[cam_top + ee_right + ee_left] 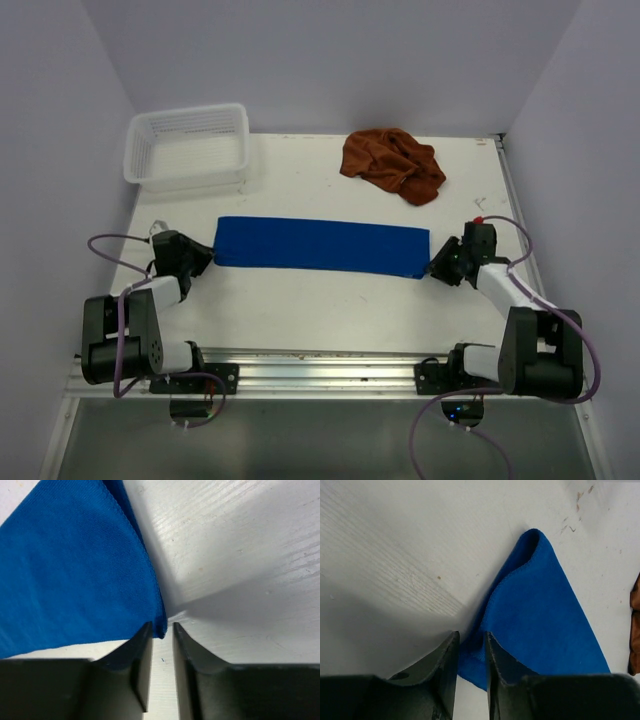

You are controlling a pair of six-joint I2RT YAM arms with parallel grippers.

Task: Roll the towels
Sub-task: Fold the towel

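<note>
Blue towel [320, 246] folded into long strip, flat on surface [300, 320], unrolled; brown towel [393, 165] crumpled beyond, untouched. Left tool [208, 252] and right tool [432, 268] narrowly parted at strip ends, released. 2 rolls outstanding.

White table [330, 310]: matte surface, with a fine wood-grain texture showing close up in both wrist views.

White plastic mesh basket [188, 178]: upright at the far-left corner of the surface. Its long side runs roughly along the far edge, slightly skewed, and its left end reaches the left edge.

Small brown specks [580, 497]: a few marks on the surface, seen in both wrist views.

Aluminium rail [320, 362]: runs side to side along the near edge.

Grey panel [320, 440]: lies nearer than the rail.

Pale lilac walls [330, 60]: stand at the far, left and right edges.
</note>
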